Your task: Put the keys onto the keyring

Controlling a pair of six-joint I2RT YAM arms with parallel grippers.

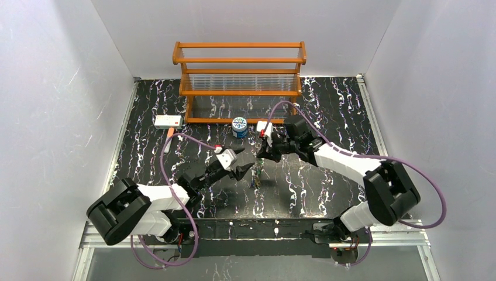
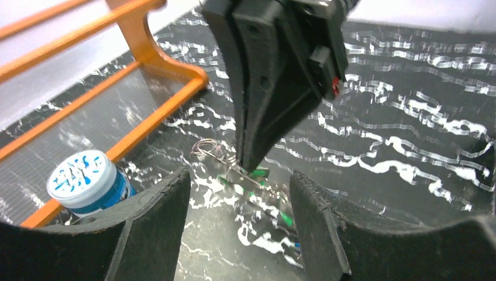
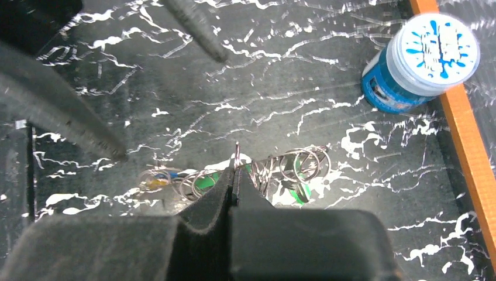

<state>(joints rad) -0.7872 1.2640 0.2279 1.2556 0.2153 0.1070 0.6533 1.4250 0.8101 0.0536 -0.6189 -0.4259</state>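
Bench [image 1: 327,193] centre holds the whole job. Your right hand [image 1: 261,156] is pressed together, pinching what looks like the keyring [image 3: 237,153] wire just above the bench. Your left hand [image 1: 240,170] is spread beside it, holding nothing. Keys [image 3: 206,182] cluster underneath, some seemingly threaded; how many are loose is unclear.

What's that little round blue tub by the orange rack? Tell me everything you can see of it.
The tub is a small round container, seemingly plastic, with blue sides and a white lid splashed with blue. It stands upright, lid on, on the black marbled table, right beside the bottom rail of the orange rack; whether they touch is unclear. Nothing grips it.
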